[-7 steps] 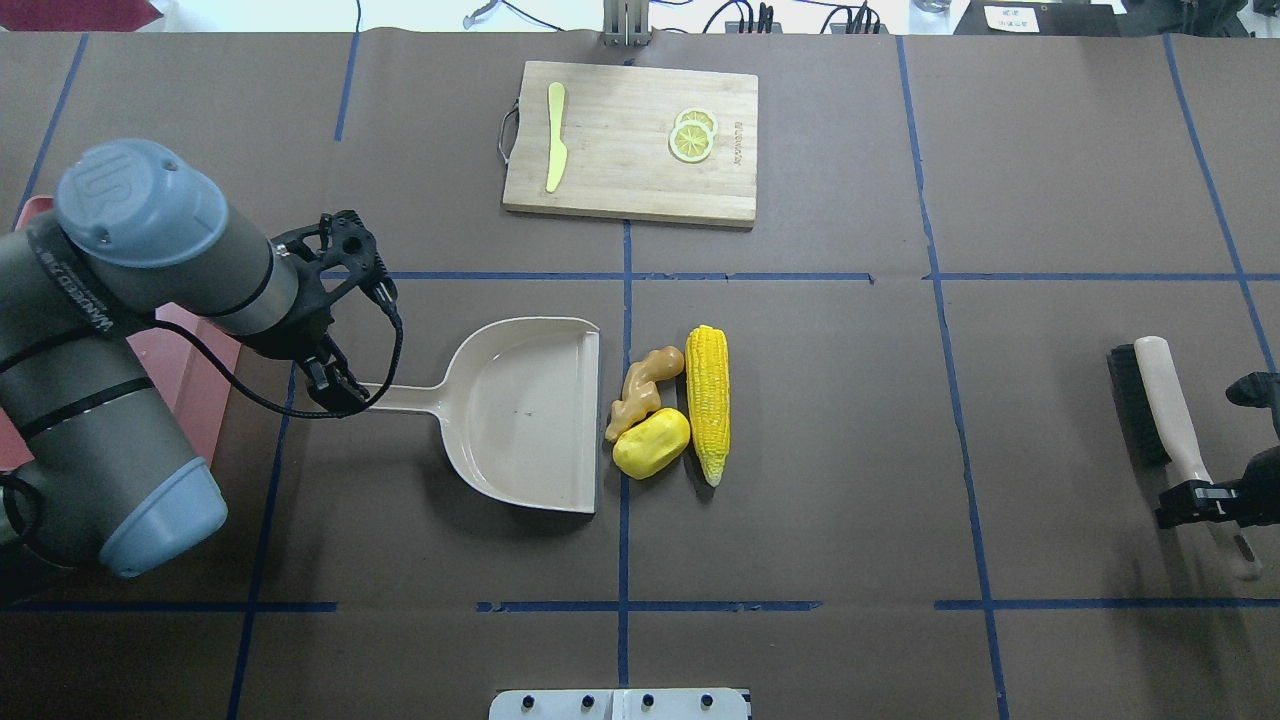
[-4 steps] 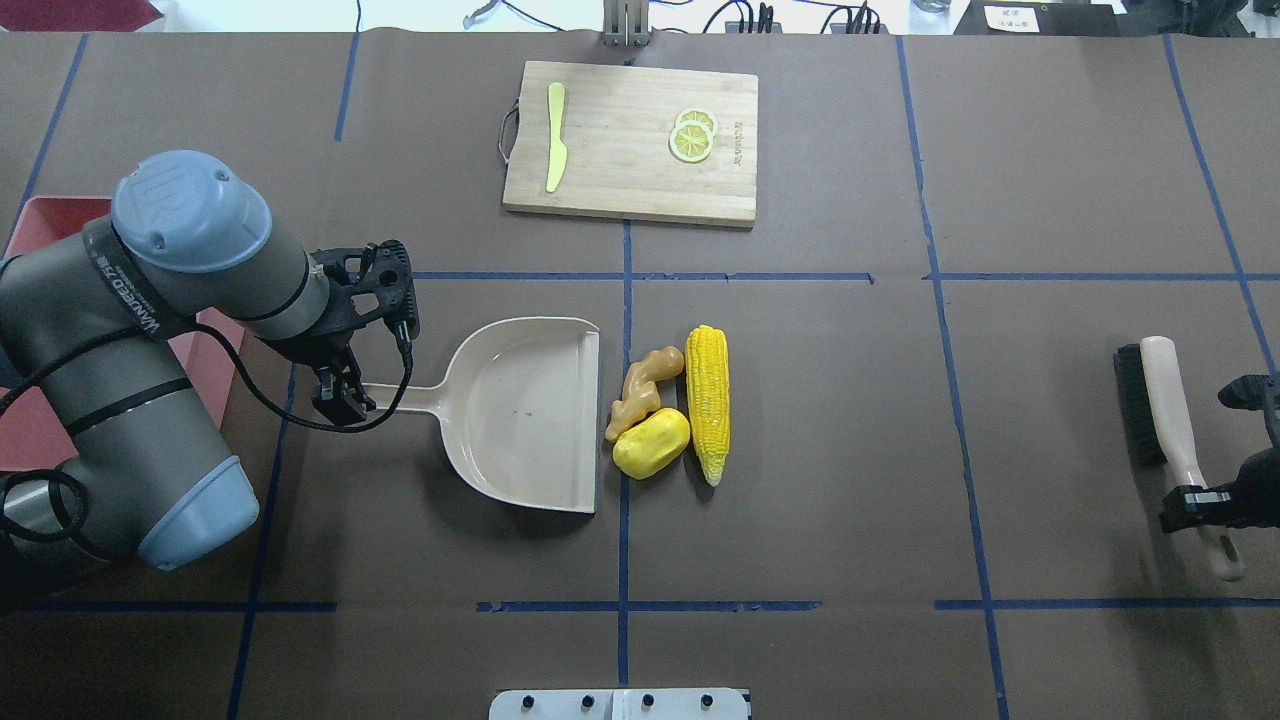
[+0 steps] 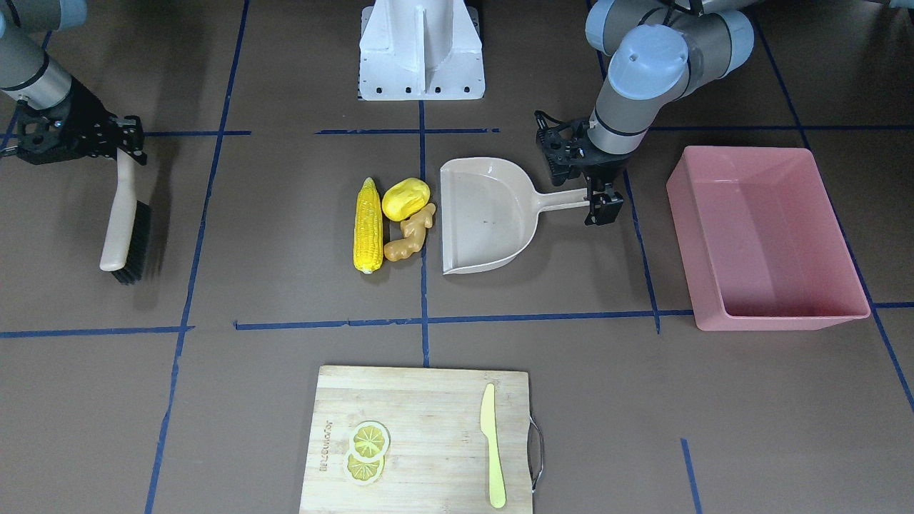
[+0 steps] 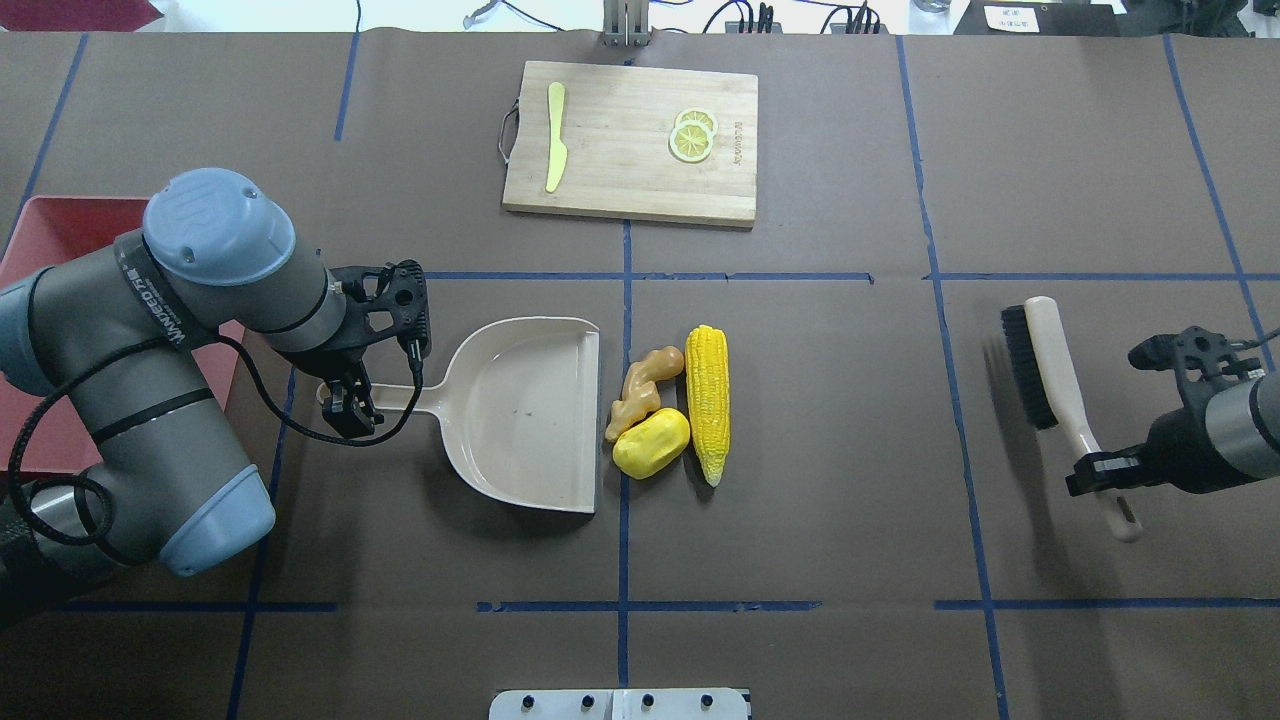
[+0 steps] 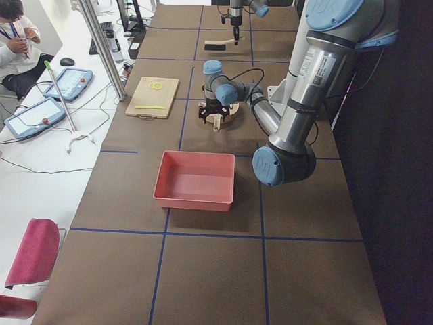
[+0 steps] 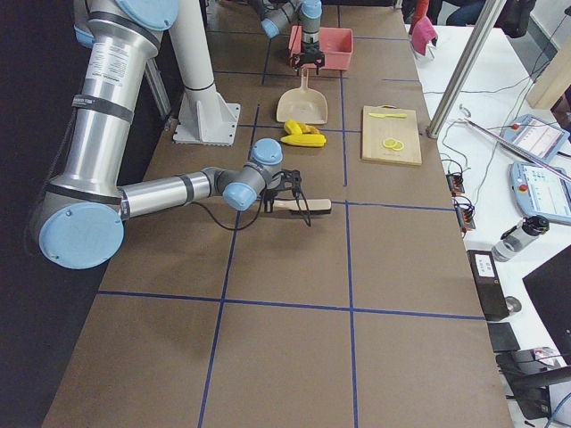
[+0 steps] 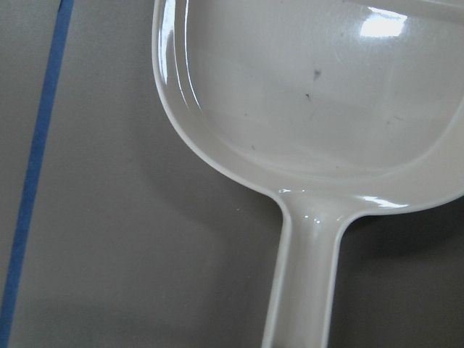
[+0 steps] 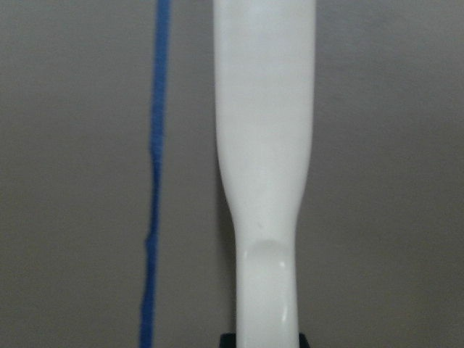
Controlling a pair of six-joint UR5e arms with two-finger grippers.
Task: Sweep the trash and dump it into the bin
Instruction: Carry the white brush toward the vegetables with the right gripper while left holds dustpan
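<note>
**Bin** (image 3: 775, 243): the pink tub stands on the handle side of the dustpan (image 3: 485, 214), towards the robot's left and well apart from it. Its floor is bare and nothing lies in it.

**Cutting board** (image 3: 428, 421): it sits apart from the dustpan, on the side away from the robot. It carries lemon slices (image 3: 368, 450) and a plastic knife (image 3: 493, 457), judged no part of the job.

**Dustpan:** it lies flat on the table (image 3: 214, 400) with its pan empty and its open mouth turned to the robot's right. The left gripper (image 4: 345, 403) is open above the handle, still coming down to it. It is not clamped on it yet.

**Brush** (image 4: 1040, 375): it is well apart from the dustpan's mouth, on the robot's right. The right gripper (image 4: 1100, 472) is closed on its handle end, and the brush appears to be raised off the table.

**Corn cob** (image 3: 368, 225): it lies parallel to the dustpan's mouth, near it. It is the piece farthest from the lip.

**Potato** (image 3: 405, 198) and **ginger root** (image 3: 410, 235): both lie between the corn cob and the dustpan's mouth. They are just beside the lip and outside the pan.

**Progress:** judged early. The brush is in hand and the dustpan is not yet gripped. All three pieces are unswept. The sweep into the pan, the carry to the bin and the tipping all remain.
</note>
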